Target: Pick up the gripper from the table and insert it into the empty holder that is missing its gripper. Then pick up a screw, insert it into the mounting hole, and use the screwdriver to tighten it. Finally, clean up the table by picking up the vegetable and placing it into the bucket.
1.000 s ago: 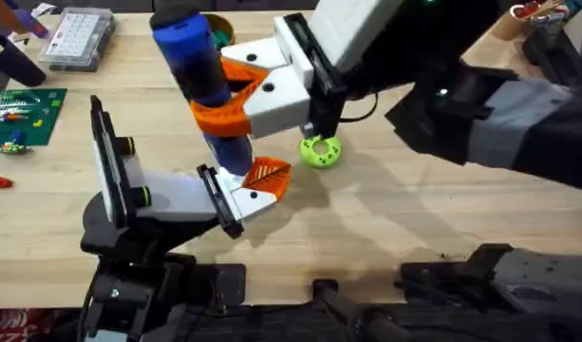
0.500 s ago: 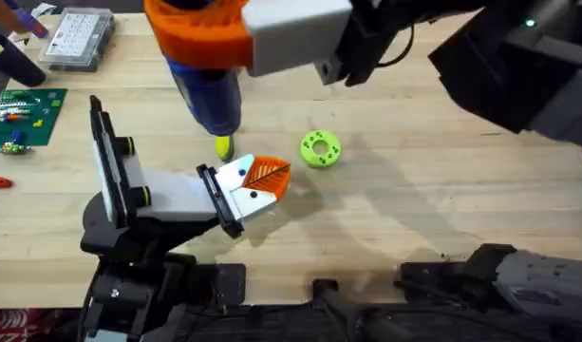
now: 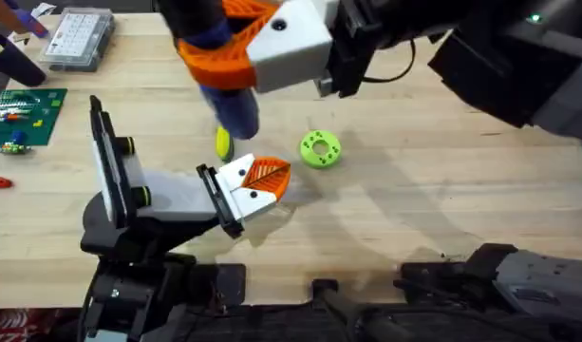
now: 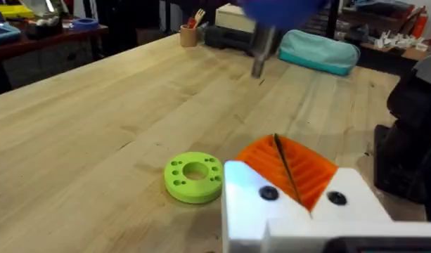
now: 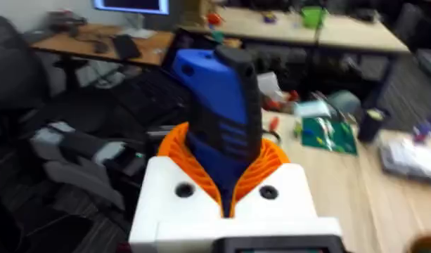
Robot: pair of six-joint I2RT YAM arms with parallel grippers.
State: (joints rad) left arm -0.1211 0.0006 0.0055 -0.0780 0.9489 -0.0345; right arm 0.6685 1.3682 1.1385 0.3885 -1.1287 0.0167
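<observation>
Right hand (image 3: pixel 248 47), raised high above the table (image 3: pixel 442 199), grips the screwdriver (image 3: pixel 219 71).

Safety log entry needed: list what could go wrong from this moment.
1. The right gripper holds the thick blue cylindrical screwdriver high above the table; a slip might drop it on the small yellow vegetable or the white holder.
2. Lowering it could knock the bright green ring.

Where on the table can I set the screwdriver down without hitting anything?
The table is bare right of the green ring, out to the right edge. A smaller bare strip lies between the circuit board and the holder. It is crowded around the holder, the vegetable and the ring, under the screwdriver held by the right gripper.
</observation>
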